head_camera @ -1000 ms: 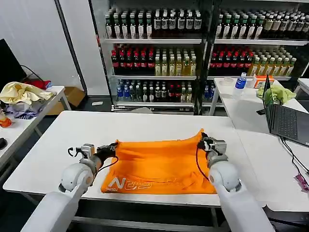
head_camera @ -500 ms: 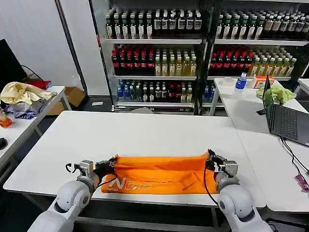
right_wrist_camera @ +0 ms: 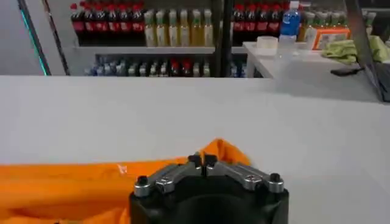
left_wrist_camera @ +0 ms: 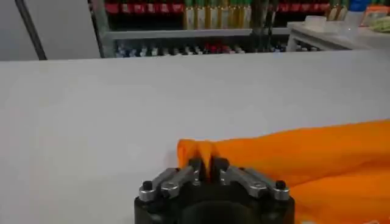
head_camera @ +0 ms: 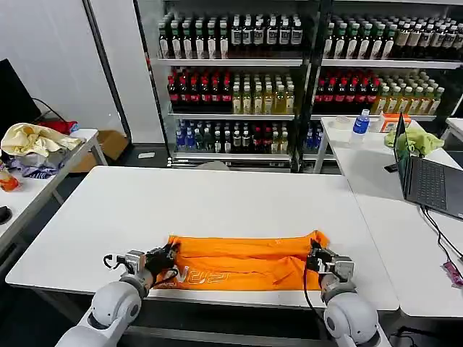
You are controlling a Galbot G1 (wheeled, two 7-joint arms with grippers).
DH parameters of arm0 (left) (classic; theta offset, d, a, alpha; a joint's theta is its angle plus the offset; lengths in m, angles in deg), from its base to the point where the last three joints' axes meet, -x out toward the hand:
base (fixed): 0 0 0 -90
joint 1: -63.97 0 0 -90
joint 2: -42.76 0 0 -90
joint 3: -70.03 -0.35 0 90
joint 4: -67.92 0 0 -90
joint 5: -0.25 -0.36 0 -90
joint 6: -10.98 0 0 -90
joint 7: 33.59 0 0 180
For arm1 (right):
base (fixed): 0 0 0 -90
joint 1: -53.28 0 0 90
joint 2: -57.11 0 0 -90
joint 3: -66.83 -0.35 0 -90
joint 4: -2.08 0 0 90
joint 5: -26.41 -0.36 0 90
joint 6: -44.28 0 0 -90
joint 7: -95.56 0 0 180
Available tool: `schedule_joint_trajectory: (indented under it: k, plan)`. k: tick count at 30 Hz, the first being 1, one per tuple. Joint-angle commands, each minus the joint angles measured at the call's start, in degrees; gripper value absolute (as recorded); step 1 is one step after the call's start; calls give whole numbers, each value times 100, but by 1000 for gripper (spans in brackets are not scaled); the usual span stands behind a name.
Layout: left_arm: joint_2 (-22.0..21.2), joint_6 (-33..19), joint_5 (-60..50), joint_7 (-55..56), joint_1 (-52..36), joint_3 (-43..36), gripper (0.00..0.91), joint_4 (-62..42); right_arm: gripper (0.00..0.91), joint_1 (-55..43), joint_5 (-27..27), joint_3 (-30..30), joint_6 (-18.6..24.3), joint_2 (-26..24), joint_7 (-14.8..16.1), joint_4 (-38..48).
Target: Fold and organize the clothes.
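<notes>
The clothes, a bright orange T-shirt (head_camera: 242, 262), lie as a narrow folded band along the near edge of the white table (head_camera: 217, 202), white lettering (head_camera: 197, 275) showing near its left end. My left gripper (head_camera: 168, 254) is shut on the shirt's left corner (left_wrist_camera: 194, 149), cloth pinched between its fingers. Over at the other end, my right gripper (head_camera: 314, 254) is shut on the right corner (right_wrist_camera: 222, 151). Both grippers sit low, close to the table's front edge.
A side table (head_camera: 43, 170) at the left carries pale yellow and grey garments (head_camera: 32, 141). At the right, another table holds an open laptop (head_camera: 427, 181), a lime green cloth (head_camera: 419, 141) and a water bottle (head_camera: 359, 126). Drink shelves (head_camera: 289, 79) stand behind.
Both grippers have pulled the shirt's far edge toward me and down over the near part, folding it into a narrow band. The arms have drawn back toward the table's front edge.
</notes>
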Motion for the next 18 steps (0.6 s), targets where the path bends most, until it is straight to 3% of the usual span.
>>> schedule_joint_trajectory:
  k: [1, 10, 18]
  plan:
    - [-145, -304, -493, 289, 423, 180, 907, 472, 907, 493, 682, -143, 243, 30, 163, -372]
    - [-625, -601, -613, 897, 1173, 352, 907, 933, 907, 1699, 972, -749, 655, 37, 229, -1339]
    - [-1158, -588, -594, 1171, 1066, 255, 907, 684, 907, 2017, 928, -1094, 699, 22, 218, -1403]
